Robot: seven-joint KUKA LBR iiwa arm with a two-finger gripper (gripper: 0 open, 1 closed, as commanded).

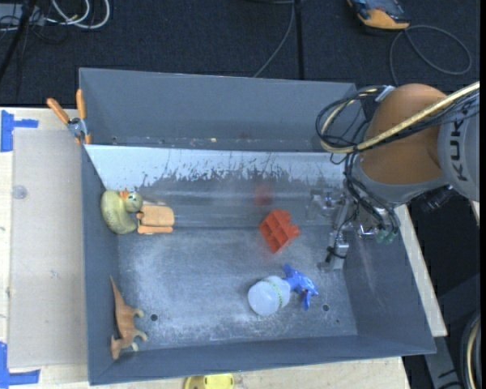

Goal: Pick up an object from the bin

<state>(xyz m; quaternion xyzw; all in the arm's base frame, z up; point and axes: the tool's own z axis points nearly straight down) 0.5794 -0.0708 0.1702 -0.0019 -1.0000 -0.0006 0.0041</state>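
Gripper point(335, 256) low at right side of grey bin point(227, 112), over bare floor. Open or closed: cannot tell. Nearest things: red block point(278, 229) beside it, white bottle with blue nozzle point(269, 295) near. Nothing lifted; pick not yet made.

Orange wrist cover point(398, 136), looped black and yellow cables point(330, 110), metal tool point(334, 256).

This is a robotics lab. A KUKA arm point(405, 144) reaches over a grey metal bin point(227, 112) of small toys point(279, 229), and loose cables point(296, 39) lie on the dark floor point(186, 31).
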